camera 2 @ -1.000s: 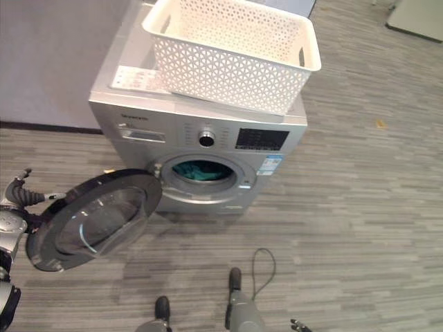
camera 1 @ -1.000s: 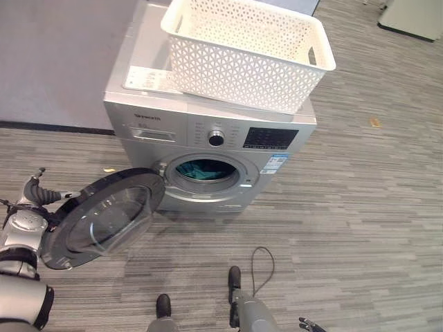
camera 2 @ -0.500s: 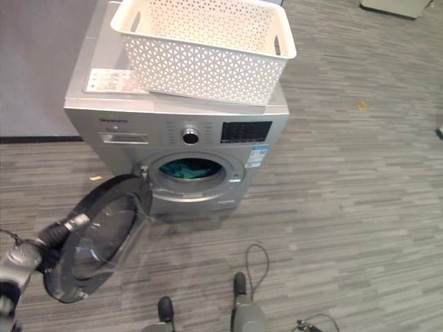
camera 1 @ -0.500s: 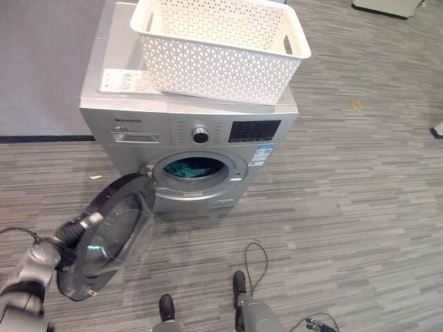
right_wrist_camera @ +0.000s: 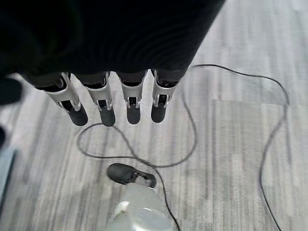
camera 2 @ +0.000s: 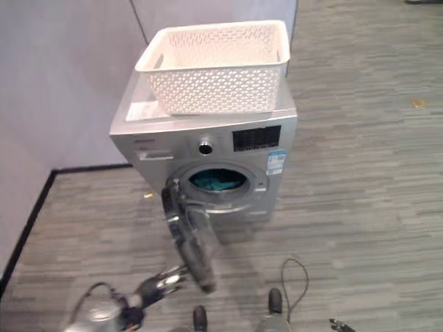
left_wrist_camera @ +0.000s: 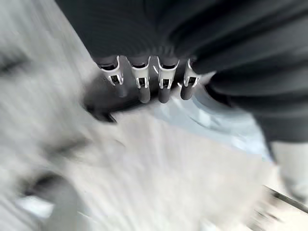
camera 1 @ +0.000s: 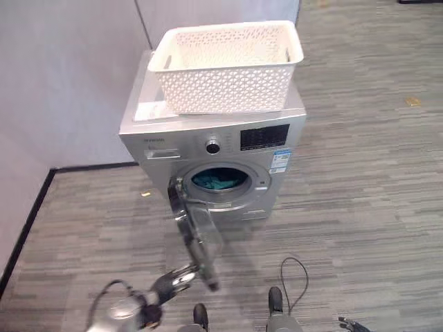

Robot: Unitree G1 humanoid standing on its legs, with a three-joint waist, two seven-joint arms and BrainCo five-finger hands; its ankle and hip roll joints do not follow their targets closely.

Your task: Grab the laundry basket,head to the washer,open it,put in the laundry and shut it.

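Laundry (camera 1: 218, 180) sits inside the drum as one teal bundle, visible through the round opening of the washer (camera 1: 214, 149); we judge it is loaded and that only the shutting remains. We see one white perforated laundry basket (camera 1: 225, 69) parked on top of the washer, near the front edge, which keeps it off the floor and out of the door's swing; from this angle no clothes show inside it. One flat instruction sheet (camera 1: 154, 111) lies on the lid, just beside the basket on its left.

The washer door (camera 1: 195, 232) stands out from the front panel, hinged at the left of the opening and seen almost edge-on, so it is roughly half open. Our left hand (camera 1: 173, 280) is low near the door's outer edge, and in the left wrist view its fingers (left_wrist_camera: 144, 89) point straight toward the door's dark rim (left_wrist_camera: 110, 103), uncurled and clamped on nothing; we take this as a flat-handed push to swing the door shut, though whether the tips actually touch the rim we cannot tell. Our right hand (right_wrist_camera: 115, 57) hangs idle over the striped grey floor (camera 1: 360, 194), fingers straight and apart, holding nothing.

We count one washer, one basket, one door, one sheet.
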